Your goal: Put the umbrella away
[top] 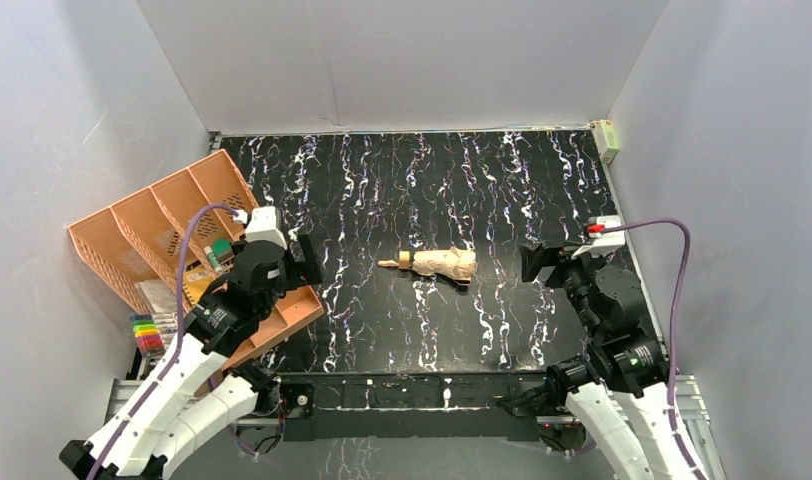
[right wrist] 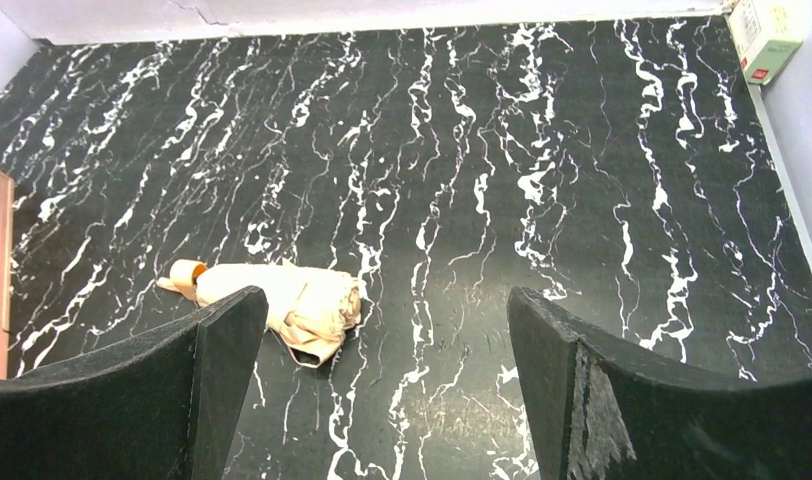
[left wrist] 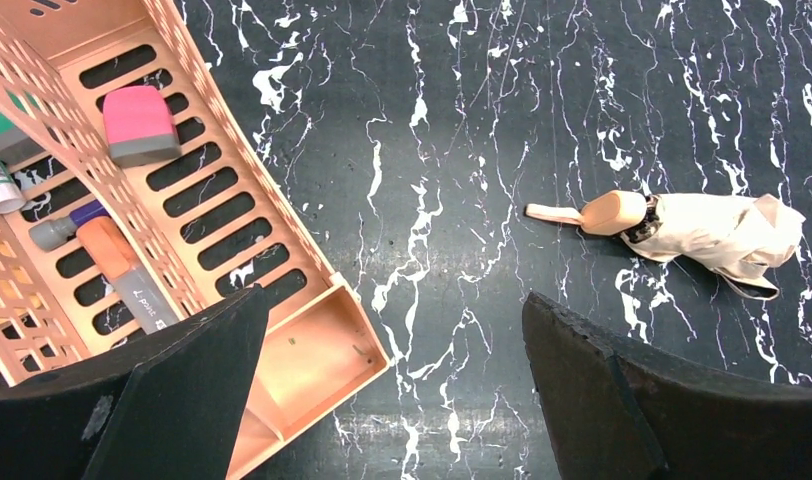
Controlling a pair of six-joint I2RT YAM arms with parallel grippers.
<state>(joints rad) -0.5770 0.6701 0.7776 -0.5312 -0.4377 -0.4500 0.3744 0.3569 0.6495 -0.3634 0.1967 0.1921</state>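
top view: a compact folded umbrella with tan fabric and a small light-tan handle lies on its side near the middle of a black tabletop veined with white. its handle points toward the left arm, and the bunched canopy points toward the right arm. it sits between the two grippers, apart from both and touched by neither.

the left gripper hangs over the near edge of an orange slotted plastic desk organizer at the table's left side. its black fingers are spread wide and hold nothing. the right gripper hangs to the right of the umbrella, jaws also spread wide and empty.

left wrist view: the left gripper frames bare tabletop. the umbrella lies beyond it to the right, a thin tan strap tip sticking out past the handle. the organizer holds a pink and grey eraser and an orange and grey marker.

right wrist view: the right gripper is open, and the umbrella shows just past its left finger. a small white and green box sits in the far right corner.
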